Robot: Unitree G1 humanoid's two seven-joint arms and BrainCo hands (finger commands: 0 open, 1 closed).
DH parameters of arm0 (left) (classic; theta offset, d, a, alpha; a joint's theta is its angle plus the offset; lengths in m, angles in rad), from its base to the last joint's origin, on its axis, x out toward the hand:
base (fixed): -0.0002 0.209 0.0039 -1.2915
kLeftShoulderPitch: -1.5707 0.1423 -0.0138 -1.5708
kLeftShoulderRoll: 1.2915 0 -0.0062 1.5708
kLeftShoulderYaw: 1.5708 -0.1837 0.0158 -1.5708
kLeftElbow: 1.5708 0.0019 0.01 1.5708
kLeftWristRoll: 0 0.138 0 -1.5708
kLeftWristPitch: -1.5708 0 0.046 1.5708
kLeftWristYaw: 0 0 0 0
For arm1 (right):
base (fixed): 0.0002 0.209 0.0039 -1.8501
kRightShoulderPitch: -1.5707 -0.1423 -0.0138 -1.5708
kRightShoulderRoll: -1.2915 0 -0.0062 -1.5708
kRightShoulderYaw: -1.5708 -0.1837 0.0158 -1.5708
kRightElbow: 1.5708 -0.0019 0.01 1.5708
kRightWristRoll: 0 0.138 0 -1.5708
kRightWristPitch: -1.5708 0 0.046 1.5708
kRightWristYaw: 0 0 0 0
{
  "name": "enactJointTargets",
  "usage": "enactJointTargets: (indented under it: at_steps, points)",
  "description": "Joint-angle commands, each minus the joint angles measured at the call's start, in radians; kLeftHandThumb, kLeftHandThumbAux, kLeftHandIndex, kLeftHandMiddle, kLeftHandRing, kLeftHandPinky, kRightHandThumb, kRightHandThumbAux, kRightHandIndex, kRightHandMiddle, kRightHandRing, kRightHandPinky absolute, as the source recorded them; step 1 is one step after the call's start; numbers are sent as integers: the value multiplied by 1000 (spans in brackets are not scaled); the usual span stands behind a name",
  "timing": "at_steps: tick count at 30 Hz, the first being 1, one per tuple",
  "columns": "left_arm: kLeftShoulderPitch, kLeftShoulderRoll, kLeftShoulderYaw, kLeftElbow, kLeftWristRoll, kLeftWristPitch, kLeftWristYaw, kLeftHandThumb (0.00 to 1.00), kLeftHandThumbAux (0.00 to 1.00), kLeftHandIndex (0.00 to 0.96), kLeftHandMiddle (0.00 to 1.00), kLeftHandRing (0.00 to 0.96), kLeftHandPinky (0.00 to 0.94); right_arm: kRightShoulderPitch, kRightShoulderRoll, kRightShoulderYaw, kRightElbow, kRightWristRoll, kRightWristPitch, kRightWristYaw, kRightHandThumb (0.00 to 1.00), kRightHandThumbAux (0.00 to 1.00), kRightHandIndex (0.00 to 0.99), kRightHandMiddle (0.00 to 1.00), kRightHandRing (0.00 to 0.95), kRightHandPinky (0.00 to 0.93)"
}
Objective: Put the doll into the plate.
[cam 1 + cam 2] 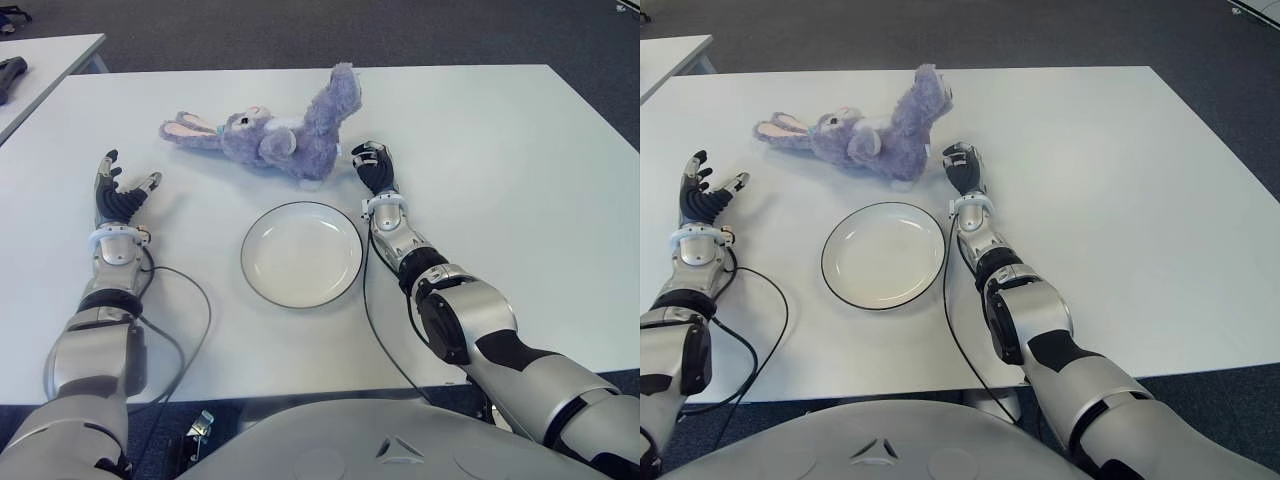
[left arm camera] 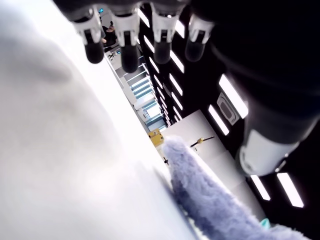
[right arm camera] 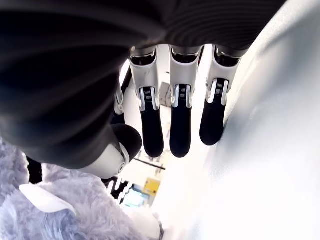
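This looks like a lab or office-type test room rather than a home. A large plain white table (image 1: 520,200) stands on dark grey carpet (image 1: 300,30), the low-pile kind laid in workplaces. At the far left a second white table (image 1: 45,60) of the same sort stands beside it, with a dark device (image 1: 10,75) on its edge. The left wrist view catches rows of long ceiling light panels (image 2: 232,95) overhead, typical of an institutional hall.

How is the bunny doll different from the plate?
The bunny doll is purple and fluffy; the plate is white and smooth with a dark rim. The doll is long and floppy, lying on its side; the plate is round and flat. Both sit on the white table, the doll beyond the plate.
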Motion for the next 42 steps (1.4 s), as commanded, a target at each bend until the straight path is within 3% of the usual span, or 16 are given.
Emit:
enactJointTargets:
  at_steps: [1, 8, 17, 36, 38, 42]
  points:
    - [62, 8, -95, 36, 99, 15, 37, 213, 590, 0, 41, 75, 100, 144, 143, 10, 120, -3, 98, 3, 693, 740, 413, 335, 329, 359]
    - [54, 86, -205, 0, 206, -3, 56, 286, 538, 0, 19, 37, 52, 145, 142, 28, 121, -13, 105, -12, 696, 739, 415, 347, 344, 366]
    - [22, 163, -287, -22, 268, -1, 0, 348, 465, 0, 0, 15, 38, 143, 144, 30, 123, -5, 123, -4, 696, 739, 414, 341, 325, 318]
    - [-56, 245, -402, -33, 374, 35, 1, 340, 388, 0, 0, 8, 85, 150, 141, 47, 122, -10, 104, -24, 697, 738, 414, 346, 331, 347]
    - [-66, 256, -421, -38, 394, 35, 6, 319, 381, 0, 0, 0, 39, 149, 141, 49, 123, -10, 105, -26, 697, 738, 414, 351, 335, 340]
    - [-78, 267, -448, -42, 425, 40, 17, 296, 365, 0, 0, 0, 37, 149, 139, 56, 123, -15, 104, -32, 696, 738, 414, 355, 339, 326]
